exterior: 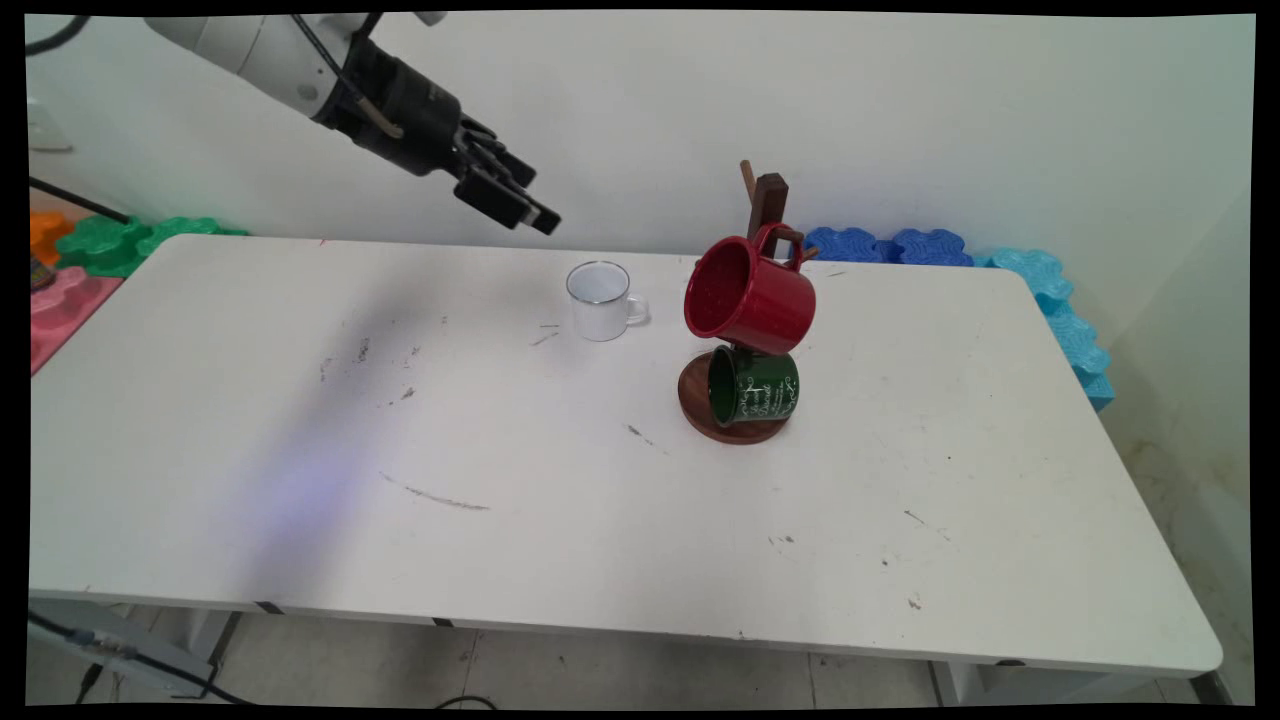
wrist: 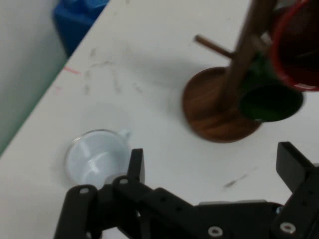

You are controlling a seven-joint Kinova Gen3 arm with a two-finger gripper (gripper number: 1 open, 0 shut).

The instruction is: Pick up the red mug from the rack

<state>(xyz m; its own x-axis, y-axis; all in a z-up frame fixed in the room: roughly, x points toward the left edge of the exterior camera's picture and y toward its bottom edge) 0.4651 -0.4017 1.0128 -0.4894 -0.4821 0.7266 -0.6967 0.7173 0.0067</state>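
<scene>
A white table (exterior: 560, 520) is seen from above its near side. Toward its far half a wooden mug stand (exterior: 735, 405) is set, with a green mug (exterior: 755, 385) hung low and a red mug (exterior: 748, 296) hung above it. Just left of the stand, apart from it, a white mug (exterior: 600, 300) is stood upright. Left of and above that mug, the black gripper (exterior: 515, 200) is held in the air, angled downward toward it, fingers (wrist: 135, 164) spread wide and holding nothing.

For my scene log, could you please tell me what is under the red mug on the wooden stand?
Below the red mug hangs a green mug, over the stand's round base. The peg holding the green mug is hidden behind both mugs.
</scene>
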